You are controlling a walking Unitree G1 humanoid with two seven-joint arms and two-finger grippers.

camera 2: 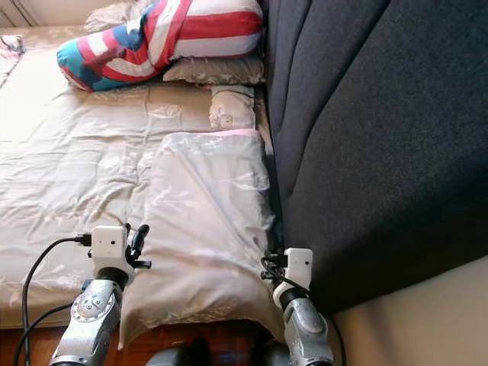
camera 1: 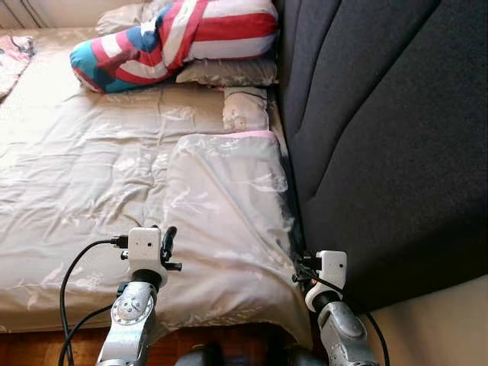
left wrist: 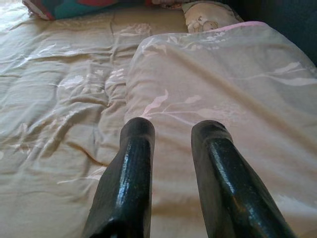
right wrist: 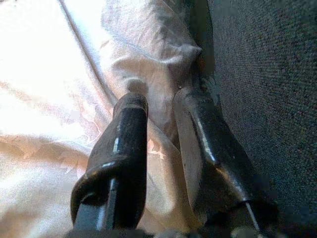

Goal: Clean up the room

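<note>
I'm looking down over a bed [camera 1: 76,175] covered by a beige satin quilt [camera 1: 91,198]. A folded blanket [camera 1: 229,206] of the same fabric, with a thin pink edge at its far end, lies along the right side, pressed up against the dark grey upholstered headboard [camera 1: 381,137]. Its near end spills over the bed's edge toward the wooden floor [camera 1: 229,339], of which I see only a strip.

My left claw [left wrist: 171,130] hovers over the near left edge of the blanket, its two fingers [left wrist: 133,163] standing a moderate gap apart with nothing between them. My right claw [right wrist: 161,101] sits down at the crack between blanket and headboard; its fingers are apart and bunched fabric lies between and under them, but I cannot tell whether they are pinching it. In the head views the tips are hidden behind the wrist.

Farther up the bed, a small patterned pillow [camera 1: 245,110] peeks out past the blanket's pink edge. A red, white and blue striped cushion [camera 1: 175,38] rests on a beige pillow [camera 1: 229,72], its top cut off by the frame. At the far left corner a patterned cloth [camera 1: 15,57] is too cropped to identify.
</note>
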